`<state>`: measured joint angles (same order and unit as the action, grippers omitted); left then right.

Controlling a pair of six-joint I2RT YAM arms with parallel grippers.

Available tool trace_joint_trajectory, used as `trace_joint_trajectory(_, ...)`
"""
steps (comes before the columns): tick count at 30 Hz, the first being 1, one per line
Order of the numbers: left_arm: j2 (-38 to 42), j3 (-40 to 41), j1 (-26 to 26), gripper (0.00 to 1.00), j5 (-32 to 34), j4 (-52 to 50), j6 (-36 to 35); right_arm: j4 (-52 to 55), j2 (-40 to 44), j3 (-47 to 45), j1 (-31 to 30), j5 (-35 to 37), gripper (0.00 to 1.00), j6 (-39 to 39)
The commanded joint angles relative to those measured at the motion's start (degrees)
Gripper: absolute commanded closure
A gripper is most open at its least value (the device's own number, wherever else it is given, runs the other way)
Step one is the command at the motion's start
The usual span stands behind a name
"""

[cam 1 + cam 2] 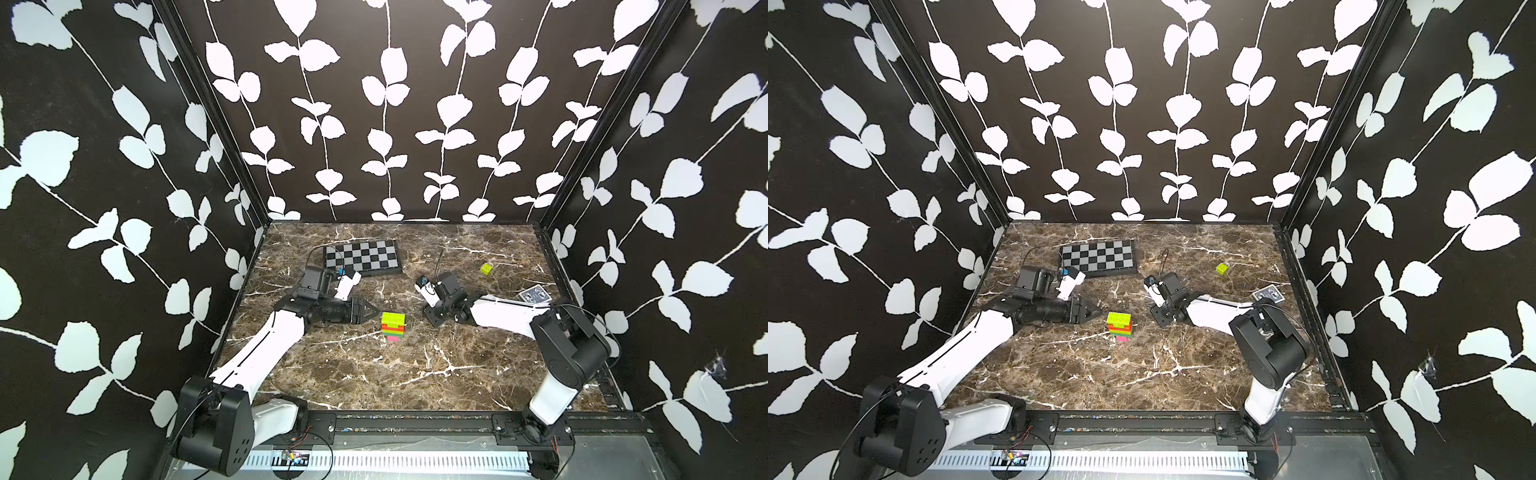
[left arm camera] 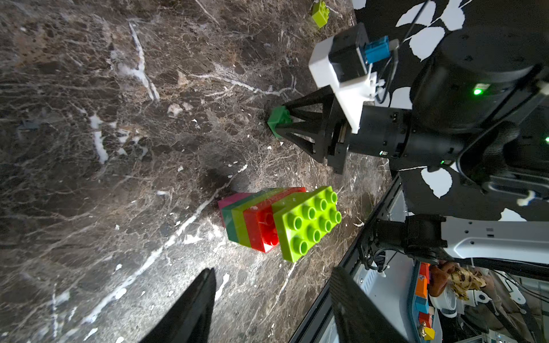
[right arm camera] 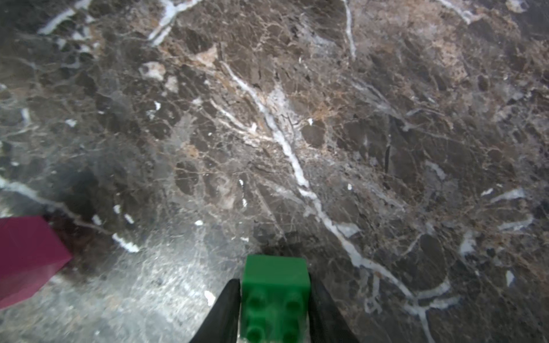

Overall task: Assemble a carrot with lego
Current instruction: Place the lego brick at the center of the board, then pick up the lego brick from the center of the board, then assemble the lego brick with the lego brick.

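The carrot (image 1: pixel 393 326) stands centrally on the marble table (image 1: pixel 415 374), pink tip down, lime end uppermost, touched by neither arm. The left gripper (image 1: pixel 374 312) lies just beside it, jaws parted, nothing between them. The right gripper (image 2: pixel 277 123), low at the table surface on the carrot's other side, is clamped on a dark green brick (image 3: pixel 274 276); a loose lime brick (image 1: pixel 486 269) lies well apart.

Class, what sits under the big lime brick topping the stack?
A red brick, then a lime layer, green layer and pink tip on the table. Joined studs are covered.
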<state>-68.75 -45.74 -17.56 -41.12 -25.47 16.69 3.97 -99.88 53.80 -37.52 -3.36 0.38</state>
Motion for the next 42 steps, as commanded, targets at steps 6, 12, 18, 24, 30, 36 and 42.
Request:
trace_joint_trajectory(6, 0.0, -1.7, 0.2, 0.37, -0.8, -0.4, -0.2, -5.3, -1.5, -4.1, -0.4, 2.1, 0.59, 2.6)
trace_joint_trajectory(12, 0.0, -1.4, 0.2, 0.37, -1.1, -0.1, 0.0, -10.2, 0.3, -8.1, -0.3, 2.3, 0.55, 2.3)
trace_joint_trajectory(18, -0.1, -1.5, 0.2, 0.37, -1.2, -0.2, 0.0, -13.7, 0.4, -10.1, -0.2, 1.1, 0.63, 2.1)
trace_joint_trajectory(24, 0.0, -1.5, 0.1, 0.37, -0.9, -0.4, 0.0, -13.6, 3.7, -11.2, -0.2, 0.2, 0.76, 1.0)
trace_joint_trajectory(30, -0.3, -0.1, 0.1, 0.36, -5.5, 1.0, 1.3, -7.8, 16.6, -11.5, -0.2, -8.3, 0.8, -5.2)
trace_joint_trajectory(36, -3.2, 1.1, 0.0, 0.35, -11.4, 4.2, 3.3, 3.2, 23.6, -5.7, -1.5, -20.1, 0.79, -14.2)
trace_joint_trajectory(42, -7.0, 0.1, -0.6, 0.35, -12.0, 5.9, 3.5, 12.3, 21.1, 3.6, -3.9, -24.4, 0.8, -20.8)
